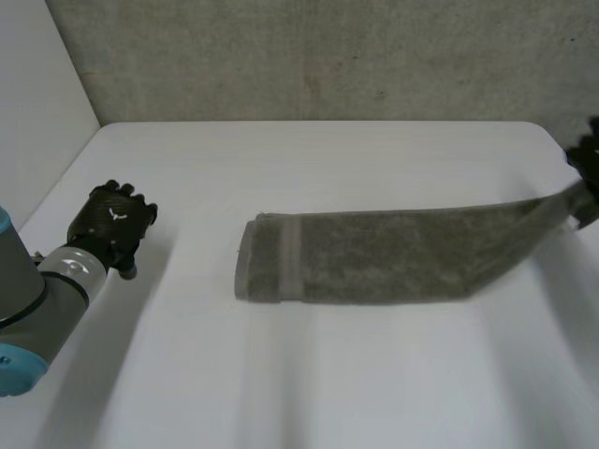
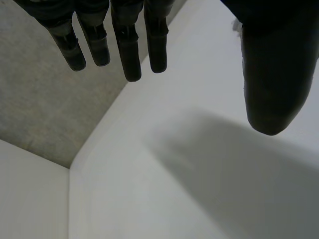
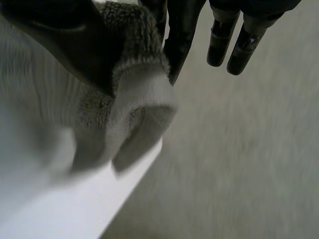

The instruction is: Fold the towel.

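Pinches one short end of the towel (image 3: pixel 134 104) between the fingers (image 3: pixel 180 35) and thumb (image 3: pixel 75 45) of the right hand (image 1: pixel 588 168) — cloth bunched and curled over at the pinch, the other fingers straight and clear of it. Holds that end lifted off the bench (image 1: pixel 328 374), out by the bench's right edge in the head view. Leaves the rest of the towel lying flat: a long, narrow grey-green strip running from the raised end across the middle of the bench to a squared-off end with a woven band just inside it. Looks doubled along its length, though hard to tell how many layers.

Spreads the fingers (image 2: pixel 127 45) of the left hand (image 1: pixel 117 223) straight and relaxed, thumb (image 2: pixel 269 74) set apart from them — nothing held, nothing between. Sits well apart from the towel, near the bench's left edge, over bare white surface. Faces, in its own wrist view, the bench's far left corner and the rough grey wall (image 1: pixel 328 56) behind it.
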